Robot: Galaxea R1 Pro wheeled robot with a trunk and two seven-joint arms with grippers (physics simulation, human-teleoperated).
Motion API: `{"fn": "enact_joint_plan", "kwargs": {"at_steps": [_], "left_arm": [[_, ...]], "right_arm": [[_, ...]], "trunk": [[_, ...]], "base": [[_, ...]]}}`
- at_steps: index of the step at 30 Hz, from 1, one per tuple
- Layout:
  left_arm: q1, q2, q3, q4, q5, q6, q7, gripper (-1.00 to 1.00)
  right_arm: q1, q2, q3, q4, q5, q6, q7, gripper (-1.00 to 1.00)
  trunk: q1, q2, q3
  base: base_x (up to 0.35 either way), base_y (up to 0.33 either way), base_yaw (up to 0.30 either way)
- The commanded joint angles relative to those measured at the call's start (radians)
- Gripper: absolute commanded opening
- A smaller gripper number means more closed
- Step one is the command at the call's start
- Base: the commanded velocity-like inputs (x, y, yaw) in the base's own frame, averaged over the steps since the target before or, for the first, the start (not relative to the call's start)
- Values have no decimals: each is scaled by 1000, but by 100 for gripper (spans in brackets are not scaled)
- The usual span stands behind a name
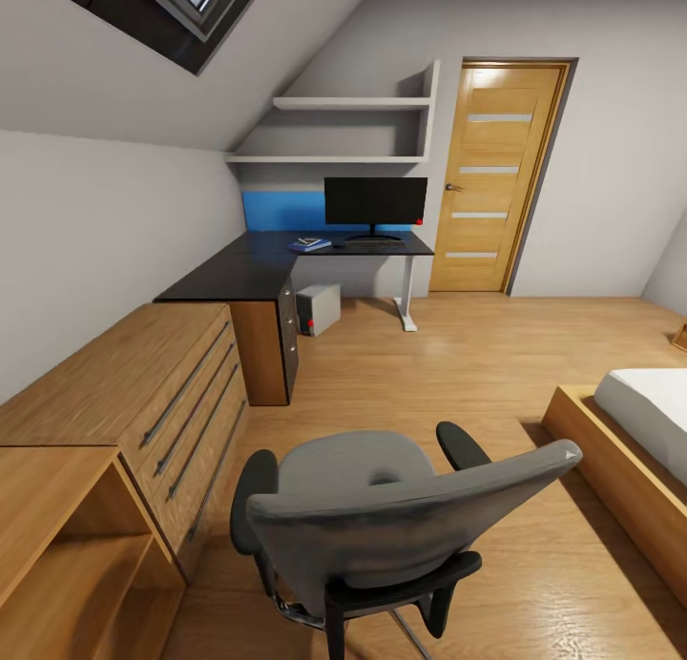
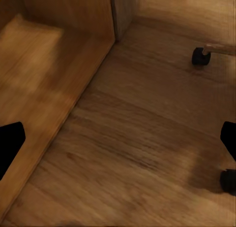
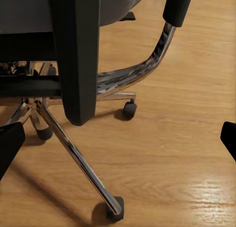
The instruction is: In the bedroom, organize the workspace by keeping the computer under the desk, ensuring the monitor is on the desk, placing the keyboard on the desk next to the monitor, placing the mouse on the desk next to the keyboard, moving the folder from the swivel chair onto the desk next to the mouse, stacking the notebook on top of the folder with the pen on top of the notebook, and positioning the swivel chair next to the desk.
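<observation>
Left end effector (image 2: 118, 145): fingers wide apart, holding nothing, pointing down at the floor (image 2: 147, 118).
Right end effector (image 3: 118, 141): wide apart too, low behind the swivel chair (image 3: 73, 49).
Folder (image 1: 310, 245): far away on the desk (image 1: 248, 269).

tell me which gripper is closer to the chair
Right, probably. The right gripper looks straight at the chair, its chrome legs and casters close in front. The left gripper faces mostly bare floor beside the wooden drawer unit, chair casters at the edge.

The desk (image 1: 250, 271) stands in the far corner. On it sit the monitor (image 1: 375, 201), the keyboard (image 1: 374, 244) before it, and the folder (image 1: 310, 245) left of the keyboard. The computer (image 1: 318, 309) sits under the desk. The chair (image 1: 382, 517) stands well in front of the desk.
</observation>
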Motion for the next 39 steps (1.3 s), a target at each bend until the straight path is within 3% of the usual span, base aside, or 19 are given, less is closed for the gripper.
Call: {"fn": "enact_joint_plan", "kwargs": {"at_steps": [1,13,17,22,28,39], "left_arm": [[-1,0,-8,-10,2,-1,9,100],[-1,-4,-9,-151,-2,37,10,100],[-1,-2,-9,-206,-10,104,11,100],[-1,1,-9,-299,-16,235,12,100],[-1,1,-8,-364,-19,307,12,100],[-1,2,-9,-385,-21,322,10,100]], "right_arm": [[-1,0,1,0,10,0,-11,100],[-1,9,0,-96,6,8,-16,100],[-1,9,-1,-117,6,8,-17,100],[-1,10,-2,-129,6,9,-17,100],[-1,10,-2,-155,5,9,-17,100],[-1,9,-2,-172,5,9,-16,100]], "trunk": [[0,0,-1],[0,0,-1],[0,0,-1],[0,0,-1],[0,0,-1],[0,0,-1]], "base": [[0,0,0],[0,0,0],[0,0,0],[0,0,0],[0,0,0],[7,0,0]]}}
